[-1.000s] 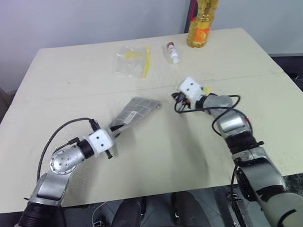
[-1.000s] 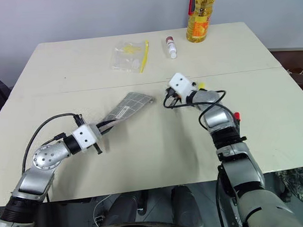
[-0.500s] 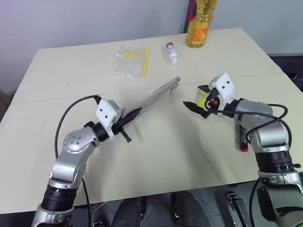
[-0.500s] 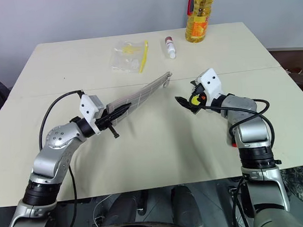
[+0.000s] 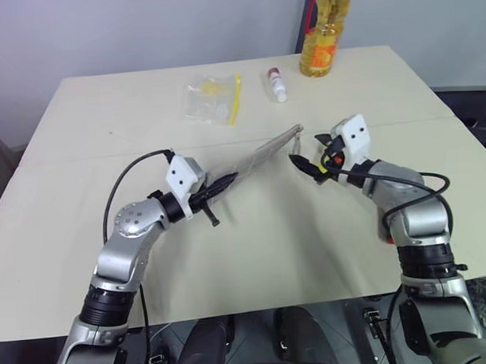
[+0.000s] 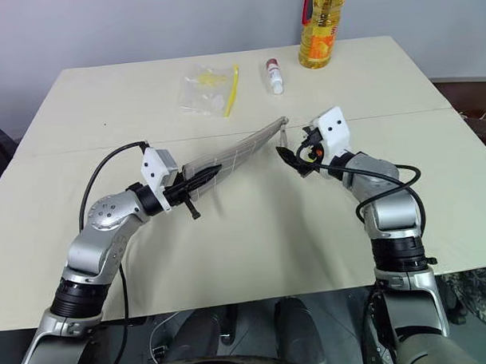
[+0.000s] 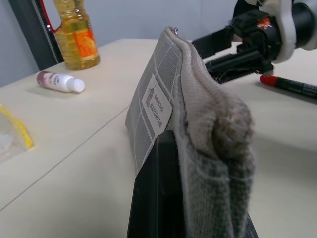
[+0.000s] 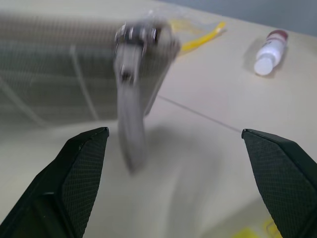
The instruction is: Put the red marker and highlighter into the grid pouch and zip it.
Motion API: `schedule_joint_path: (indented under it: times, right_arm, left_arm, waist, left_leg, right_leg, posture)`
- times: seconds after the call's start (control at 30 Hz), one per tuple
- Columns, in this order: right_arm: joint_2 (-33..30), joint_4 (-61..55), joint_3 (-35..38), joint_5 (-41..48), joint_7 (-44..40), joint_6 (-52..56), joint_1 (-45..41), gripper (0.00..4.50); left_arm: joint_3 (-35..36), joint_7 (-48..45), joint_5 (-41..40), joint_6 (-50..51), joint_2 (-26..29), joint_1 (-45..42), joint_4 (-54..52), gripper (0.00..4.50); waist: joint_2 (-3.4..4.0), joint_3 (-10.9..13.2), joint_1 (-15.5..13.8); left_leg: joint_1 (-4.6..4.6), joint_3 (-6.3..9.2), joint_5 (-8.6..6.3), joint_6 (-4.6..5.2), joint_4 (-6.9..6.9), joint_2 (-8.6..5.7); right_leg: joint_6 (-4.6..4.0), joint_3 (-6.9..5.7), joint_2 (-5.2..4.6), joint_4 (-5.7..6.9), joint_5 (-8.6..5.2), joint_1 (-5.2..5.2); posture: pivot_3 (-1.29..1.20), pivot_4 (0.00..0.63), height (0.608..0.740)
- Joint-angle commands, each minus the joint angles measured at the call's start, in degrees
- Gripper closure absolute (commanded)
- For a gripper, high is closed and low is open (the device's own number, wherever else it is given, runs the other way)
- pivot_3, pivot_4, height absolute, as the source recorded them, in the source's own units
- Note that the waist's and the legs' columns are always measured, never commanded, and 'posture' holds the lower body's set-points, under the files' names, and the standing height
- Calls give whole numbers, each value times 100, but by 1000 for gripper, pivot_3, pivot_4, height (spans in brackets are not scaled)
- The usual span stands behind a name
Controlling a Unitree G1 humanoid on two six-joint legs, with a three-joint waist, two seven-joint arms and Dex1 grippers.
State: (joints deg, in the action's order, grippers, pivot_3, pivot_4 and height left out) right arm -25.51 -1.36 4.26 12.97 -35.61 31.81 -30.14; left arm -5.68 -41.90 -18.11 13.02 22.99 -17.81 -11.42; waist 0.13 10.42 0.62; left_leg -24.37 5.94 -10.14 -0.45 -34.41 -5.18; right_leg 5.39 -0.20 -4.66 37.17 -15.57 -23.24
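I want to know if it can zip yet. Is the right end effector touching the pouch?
Apart. The right wrist view shows the open fingers spread wide, with the pouch and its zipper pull hanging ahead between them, untouched.

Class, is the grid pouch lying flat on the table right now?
No. The left gripper holds the grid pouch up by one end, clear of the table.

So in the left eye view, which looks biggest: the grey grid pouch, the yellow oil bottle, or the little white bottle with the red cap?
1. Grid pouch, seen edge-on and nearer the camera
2. Oil bottle, cut off at the top
3. White bottle
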Motion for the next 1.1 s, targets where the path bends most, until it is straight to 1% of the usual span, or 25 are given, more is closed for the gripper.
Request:
schedule_joint_path:
  times: [0.03, 0.17, 0.23, 0.3, 0.43, 0.6, 0.7, 0.87, 1.1]
  right_arm:
    - [30, -107, 85, 258, -70, -16, -132, 1379]
    - [-51, -171, 19, 321, -145, 14, -99, 3543]
    - [-88, -191, -29, 302, -182, 12, -90, 4470]
    - [-174, -257, -147, 202, -218, 0, -50, 4470]
    - [-534, -552, -646, -142, -402, -35, 89, 4470]
    - [-835, -868, -1116, -510, -449, 48, 24, 4470]
    - [-1059, -1194, -1481, -734, -649, 69, -4, 4470]
    - [-1272, -1697, -1699, -732, -934, 198, 52, 4470]
    - [-1543, -2361, -1879, -633, -1400, 395, 165, 4470]
  left_arm:
    - [24, 16, 17, -99, -8, 46, -208, 4500]
    - [-8, 65, 87, -120, -5, 80, -214, 4500]
    - [-34, 76, 165, -165, 5, 87, -187, 4500]
    - [-74, 126, 317, -250, -5, 81, -121, 4500]
    - [-181, 262, 656, -467, -58, -1, 56, 4500]
    - [-429, 440, 1098, -760, -179, -114, 260, 4500]
    - [-712, 583, 1517, -1034, -283, -200, 448, 4500]
    - [-969, 643, 1822, -1232, -461, -267, 661, 4500]
    - [-1176, 733, 2114, -1441, -758, -501, 1259, 4500]
  waist:
    - [0, 0, -1]
    - [0, 0, -1]
    - [0, 0, 0]
    - [0, 0, -1]
    - [0, 0, -7]
    - [-1, 0, -11]
    - [-2, 0, -15]
    - [-2, 1, -16]
    - [-5, 2, -51]
  left_leg:
    - [0, 0, 0, 0, 0, 0]
    - [0, 0, 0, 0, 0, 0]
    - [0, 0, 0, 0, 0, 0]
    - [0, 0, 0, 0, 0, 0]
    - [0, 0, 0, 0, 0, -1]
    - [-1, 0, 0, 0, -1, -1]
    - [-1, 0, 0, 0, -1, -1]
    - [-3, 0, 0, 0, -1, -1]
    - [-5, 1, -1, 0, -14, -1]
  right_leg:
    - [0, 0, 0, 0, 0, 0]
    - [0, 0, 0, -1, 0, 0]
    - [0, 0, 0, 0, 0, 0]
    - [0, 0, 0, 0, 0, 0]
    - [0, 0, -1, -1, 0, 0]
    - [0, 0, -2, -1, 0, 0]
    - [0, 0, -2, -2, 0, 0]
    - [1, -1, -2, -4, 0, 0]
    - [2, -4, -2, -4, 0, 5]
  posture:
    - [0, 150, 740]
    - [0, 150, 740]
    - [0, 150, 740]
    - [0, 150, 740]
    - [0, 150, 740]
    - [0, 150, 740]
    - [0, 150, 740]
    - [0, 150, 740]
    - [0, 150, 740]
